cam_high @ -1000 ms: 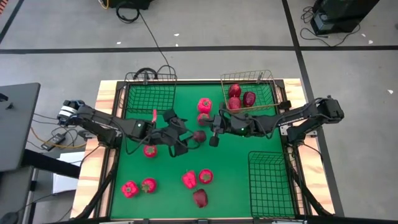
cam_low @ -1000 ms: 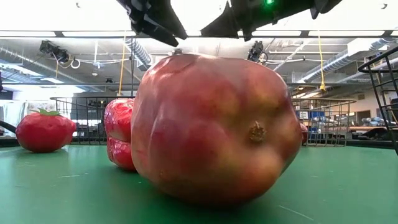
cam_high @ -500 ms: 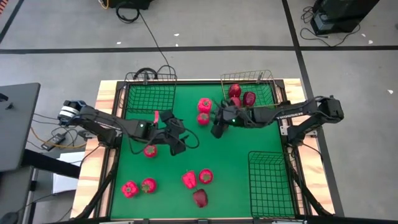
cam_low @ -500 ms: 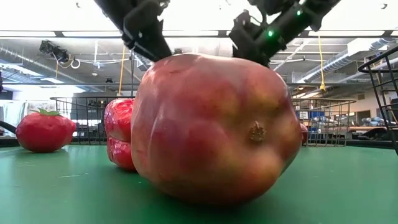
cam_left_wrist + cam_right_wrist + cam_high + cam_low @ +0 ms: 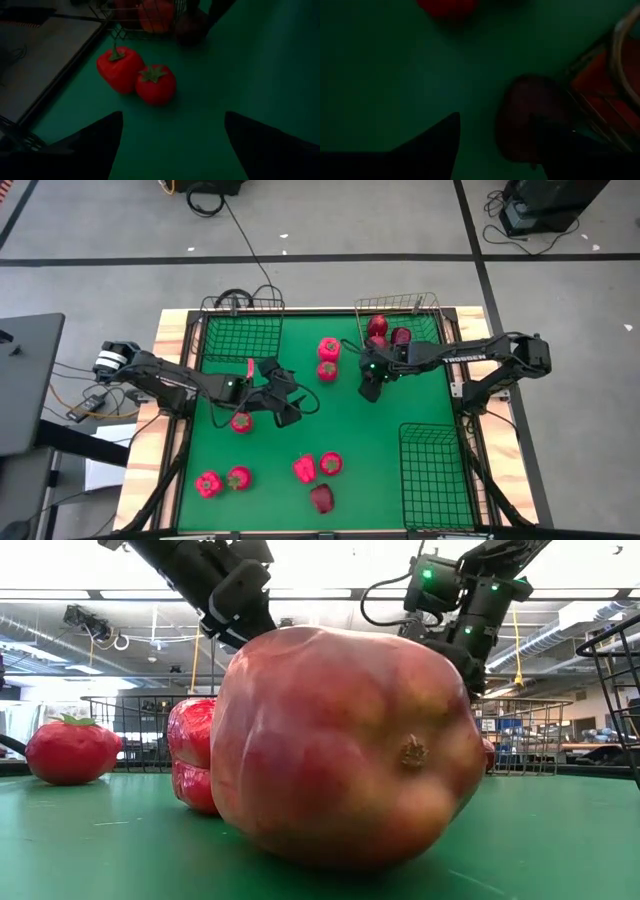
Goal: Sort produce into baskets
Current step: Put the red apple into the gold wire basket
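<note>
My right gripper [image 5: 370,387] hovers at the near left corner of the gold wire basket [image 5: 432,305], its fingers apart. A dark red apple [image 5: 520,107] shows just past one finger, beside the basket's wire; it also shows in the left wrist view [image 5: 192,27]. The gold basket holds dark apples [image 5: 378,326]. My left gripper [image 5: 287,402] is open and empty over mid table. A pepper [image 5: 120,67] and a tomato [image 5: 156,84] lie ahead of it. More red produce [image 5: 304,469] lies near the table's front, with one apple [image 5: 340,740] close to the low camera. My right gripper's fingers stand apart, and green table shows between one finger [image 5: 435,145] and the apple. The other finger overlaps the apple's side [image 5: 555,115] in the wrist view. I cannot tell whether it touches the apple.
A squarish black wire basket [image 5: 240,308] stands at the far left and a longer black one [image 5: 432,430] at the near right. A tomato [image 5: 241,421] lies under the left arm. A pepper and a tomato [image 5: 208,483] lie at the near left.
My right gripper has gone from mid table toward the right edge, up to the gold basket. The dark apple that lay between the two grippers has left that spot and now shows beside the basket. My left gripper has come down a little over the table.
</note>
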Robot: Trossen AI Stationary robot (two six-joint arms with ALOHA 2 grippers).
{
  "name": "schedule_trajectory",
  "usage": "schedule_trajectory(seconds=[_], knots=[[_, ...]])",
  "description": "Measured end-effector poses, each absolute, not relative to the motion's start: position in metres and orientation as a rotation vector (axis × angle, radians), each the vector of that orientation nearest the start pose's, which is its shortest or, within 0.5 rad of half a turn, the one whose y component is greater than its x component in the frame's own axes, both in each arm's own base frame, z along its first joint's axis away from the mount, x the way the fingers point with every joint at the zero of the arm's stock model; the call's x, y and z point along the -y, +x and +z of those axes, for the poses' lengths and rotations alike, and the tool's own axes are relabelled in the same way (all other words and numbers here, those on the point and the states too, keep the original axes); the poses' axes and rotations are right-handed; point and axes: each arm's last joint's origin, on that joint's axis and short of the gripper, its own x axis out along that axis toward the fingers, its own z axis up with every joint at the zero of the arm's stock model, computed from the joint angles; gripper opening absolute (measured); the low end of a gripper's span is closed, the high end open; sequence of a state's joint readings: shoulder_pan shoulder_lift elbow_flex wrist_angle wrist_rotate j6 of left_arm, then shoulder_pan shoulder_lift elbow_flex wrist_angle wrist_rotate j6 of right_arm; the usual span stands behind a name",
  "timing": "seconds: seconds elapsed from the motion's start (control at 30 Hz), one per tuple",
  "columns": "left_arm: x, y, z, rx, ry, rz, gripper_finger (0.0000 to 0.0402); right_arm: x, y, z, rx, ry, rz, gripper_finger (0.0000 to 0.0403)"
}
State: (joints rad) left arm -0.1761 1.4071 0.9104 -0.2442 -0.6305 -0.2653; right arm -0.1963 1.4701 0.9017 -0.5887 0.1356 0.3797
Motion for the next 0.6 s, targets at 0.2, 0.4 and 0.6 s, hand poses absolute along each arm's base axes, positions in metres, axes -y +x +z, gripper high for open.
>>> schedule_trajectory(seconds=[0.2, 0.4, 0.6], knots=[[0.034, 0.287, 0.239, -0.614, 0.055, 0.515, 0.0355, 0.057, 0.260, 0.196, -1.134, 0.401, -0.550, 0.0247], [0.034, 0.287, 0.239, -0.620, 0.064, 0.512, 0.0355, 0.048, 0.258, 0.196, -1.208, 0.573, -0.306, 0.0247], [0.034, 0.287, 0.239, -0.621, 0.065, 0.512, 0.0355, 0.028, 0.273, 0.226, -1.145, 0.620, -0.067, 0.0247]])
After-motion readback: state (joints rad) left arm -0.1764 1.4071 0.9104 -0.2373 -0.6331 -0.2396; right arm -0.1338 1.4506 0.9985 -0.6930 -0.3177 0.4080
